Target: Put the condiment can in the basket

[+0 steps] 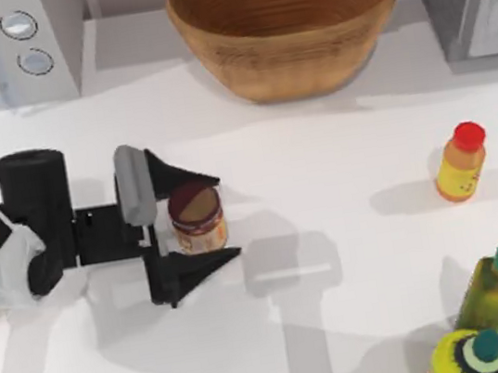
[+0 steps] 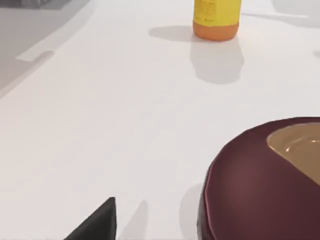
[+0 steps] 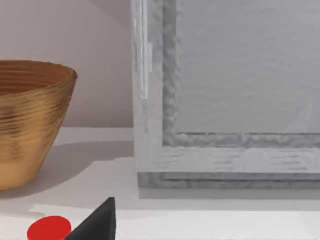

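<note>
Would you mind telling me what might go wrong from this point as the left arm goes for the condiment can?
1. The left end effector is open around the condiment can, not yet closed; an off-centre squeeze might tip or push the can.
2. The basket sits at the table's far edge with a tall wall; a low carry could knock the can against its rim.

Condiment can sits on the table between the left gripper fingers. Basket stands well beyond, toward the table's rear; the orange bottle far off its fingertip side
</note>
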Robot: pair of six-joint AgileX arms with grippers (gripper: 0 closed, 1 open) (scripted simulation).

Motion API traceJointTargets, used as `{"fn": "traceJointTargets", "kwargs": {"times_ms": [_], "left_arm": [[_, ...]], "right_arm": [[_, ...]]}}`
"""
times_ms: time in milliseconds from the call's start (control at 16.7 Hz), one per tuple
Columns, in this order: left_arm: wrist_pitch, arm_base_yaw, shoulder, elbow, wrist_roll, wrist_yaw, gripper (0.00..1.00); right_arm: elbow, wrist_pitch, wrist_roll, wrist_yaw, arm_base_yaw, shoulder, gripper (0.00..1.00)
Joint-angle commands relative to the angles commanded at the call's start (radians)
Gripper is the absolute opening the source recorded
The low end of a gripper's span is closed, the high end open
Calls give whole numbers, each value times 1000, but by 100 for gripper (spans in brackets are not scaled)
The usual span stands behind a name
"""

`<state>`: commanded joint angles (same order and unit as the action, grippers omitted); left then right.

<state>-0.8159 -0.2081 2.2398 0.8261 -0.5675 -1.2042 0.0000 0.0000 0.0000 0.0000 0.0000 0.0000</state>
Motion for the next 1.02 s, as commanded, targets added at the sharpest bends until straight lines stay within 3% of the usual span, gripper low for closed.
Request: {"fn": "traceJointTargets", "kwargs": {"times_ms": [720, 1020], "left_arm": [[0, 0, 0, 0, 0, 0, 2], [0, 0, 0, 0, 0, 0, 0]], "right_arm": [[0, 0, 0, 0, 0, 0, 100], [0, 0, 0, 0, 0, 0, 100]]}}
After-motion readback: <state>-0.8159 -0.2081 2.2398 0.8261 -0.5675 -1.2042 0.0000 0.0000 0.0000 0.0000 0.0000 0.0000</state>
